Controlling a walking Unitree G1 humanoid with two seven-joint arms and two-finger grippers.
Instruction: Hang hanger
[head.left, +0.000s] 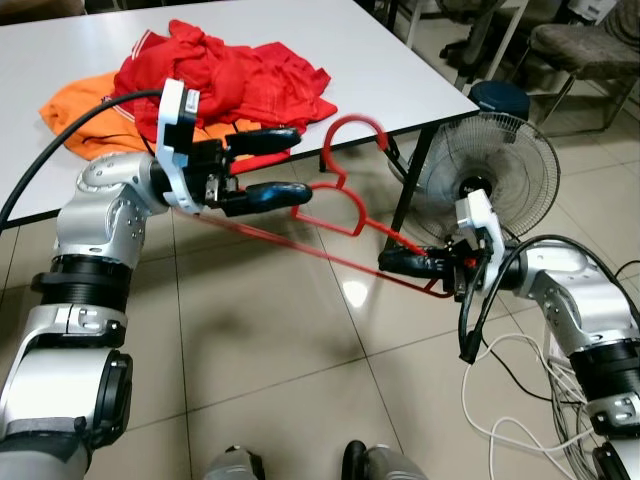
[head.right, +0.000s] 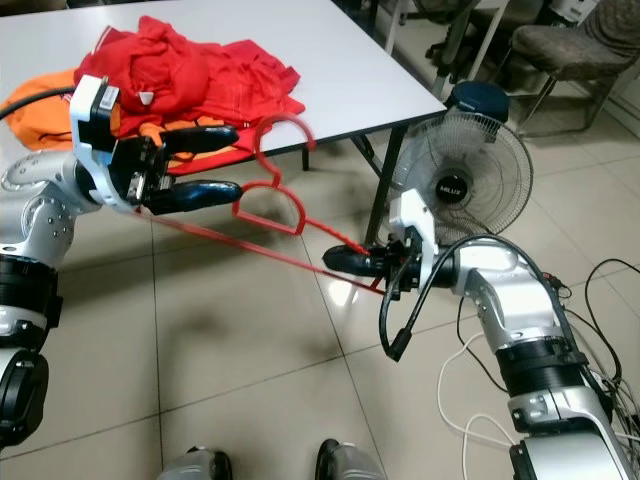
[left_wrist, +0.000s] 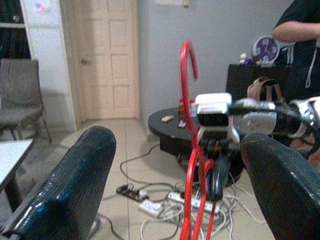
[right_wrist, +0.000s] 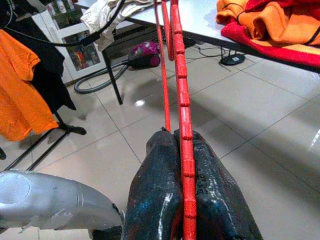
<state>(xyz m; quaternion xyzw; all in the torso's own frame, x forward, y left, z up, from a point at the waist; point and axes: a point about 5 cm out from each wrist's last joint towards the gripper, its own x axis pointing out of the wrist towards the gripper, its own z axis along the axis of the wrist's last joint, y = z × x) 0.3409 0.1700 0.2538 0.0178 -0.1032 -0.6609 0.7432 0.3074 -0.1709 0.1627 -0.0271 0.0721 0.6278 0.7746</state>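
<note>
The right gripper (head.left: 395, 263) is pressed together on one end of the red plastic hanger (head.left: 340, 205), whose hook curls up beyond the left gripper's fingertips, near the white table's edge (head.left: 420, 95). The left gripper (head.left: 270, 168) is spread, its fingers bracketing the hanger's neck without closing on it. To hang it well, I judge the pinch should stay firm while the hook is turned toward a rail. A heap of red and orange clothes (head.left: 225, 80) lies behind the left gripper; a standing fan (head.left: 487, 175) sits past the right one, on glossy tiled floor (head.left: 280, 340).
</note>
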